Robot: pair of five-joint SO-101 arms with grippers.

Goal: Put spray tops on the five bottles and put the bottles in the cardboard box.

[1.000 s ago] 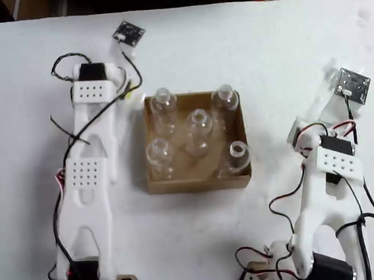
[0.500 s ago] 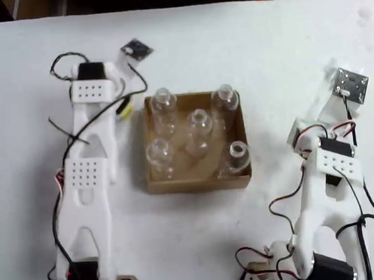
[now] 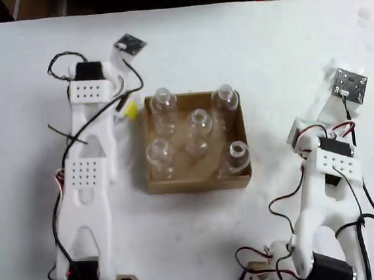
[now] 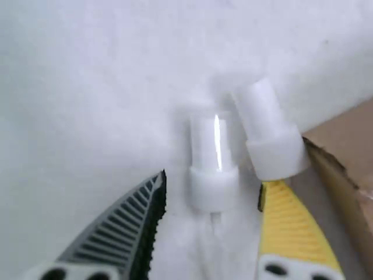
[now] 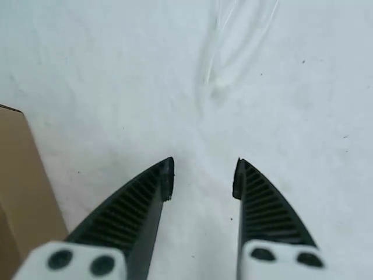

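High view: the cardboard box stands open at the centre of the white surface. Five clear bottles stand upright inside it, all with bare necks. One bottle stands at the middle, the others toward 11 o'clock, 1 o'clock, 7 o'clock and 5 o'clock. The left arm lies at 9 o'clock of the box, its tip just beside the corner at 10 o'clock. The right arm lies at 3 o'clock, well apart from the box.

Left wrist view: the left gripper has its jaws apart, and a white spray top lies on the surface between them. A second spray top lies just beside the first, touching the yellow jaw's tip, against the box edge.

Right wrist view: the right gripper has its jaws apart over bare surface, with nothing between them.
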